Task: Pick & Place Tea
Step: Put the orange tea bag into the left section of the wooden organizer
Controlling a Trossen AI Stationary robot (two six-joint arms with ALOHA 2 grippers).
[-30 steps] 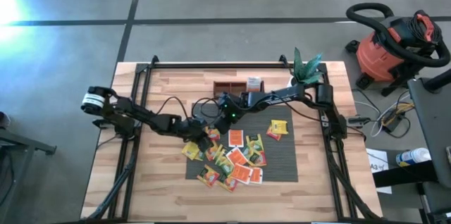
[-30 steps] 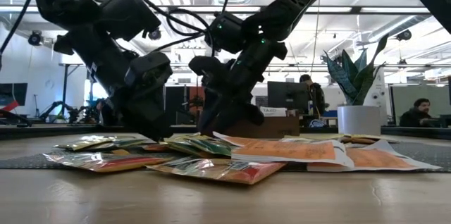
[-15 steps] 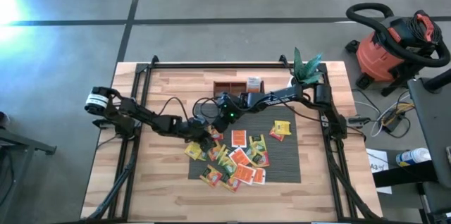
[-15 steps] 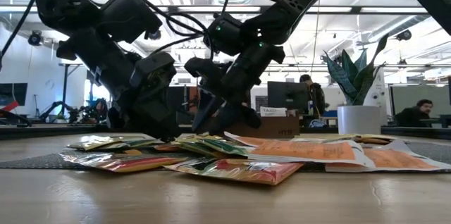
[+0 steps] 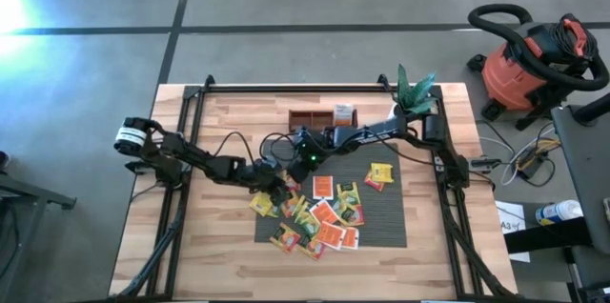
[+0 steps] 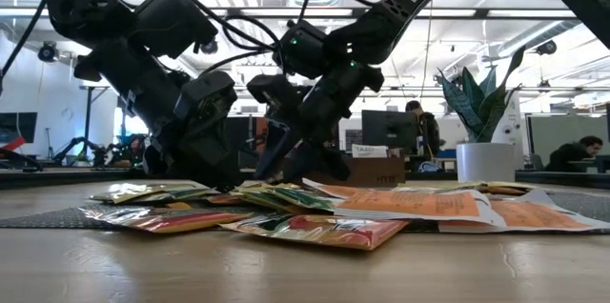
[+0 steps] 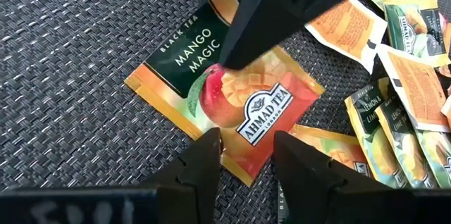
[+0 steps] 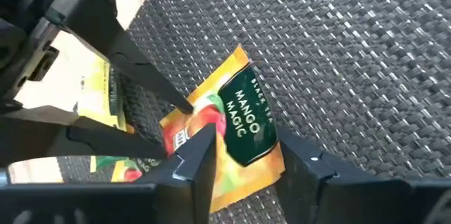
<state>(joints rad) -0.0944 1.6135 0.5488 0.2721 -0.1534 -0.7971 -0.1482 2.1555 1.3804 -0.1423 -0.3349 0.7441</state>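
Lying between both open end effectors [image 7: 245, 155]: Mango Magic sachet [image 7: 225, 97].

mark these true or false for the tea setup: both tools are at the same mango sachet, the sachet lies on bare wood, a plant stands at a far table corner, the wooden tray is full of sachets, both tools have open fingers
1. Both tools work at the same Mango Magic sachet. True: the left tool and the right tool both straddle it.
2. That sachet lies on bare wood. False: it lies on the grey woven mat.
3. A potted plant stands at a far corner of the table. True.
4. The wooden tray is full of sachets. False: it looks mostly empty; most sachets lie in a heap on the mat.
5. Both tools have open fingers. True: a gap shows between each pair.
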